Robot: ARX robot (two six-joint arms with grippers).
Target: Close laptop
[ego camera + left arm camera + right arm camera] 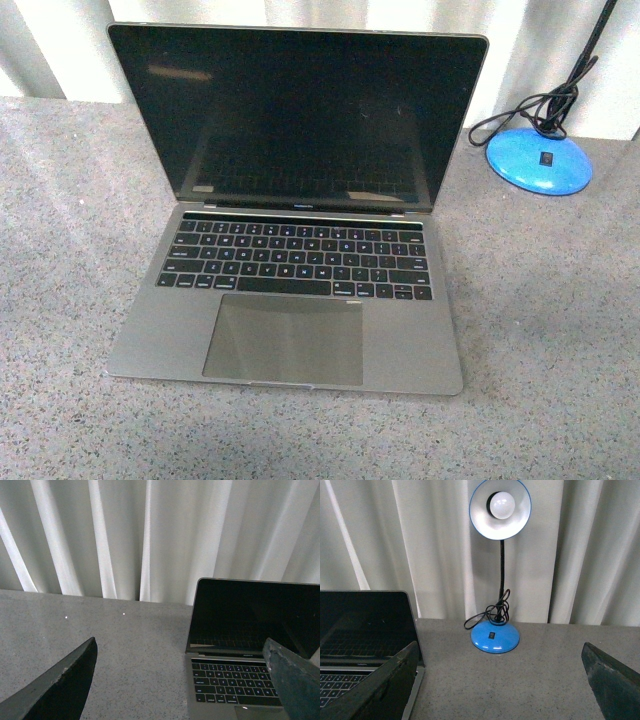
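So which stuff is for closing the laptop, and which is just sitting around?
For the job: the laptop, lid up; the left end effector and right end effector, both open.

Just sitting around: the blue lamp, its black cord, the white curtain.

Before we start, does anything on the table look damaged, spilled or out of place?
Nothing stands out: the laptop sits open and intact, screen dark, and the blue lamp stands upright beside it, cord bundled on its base.
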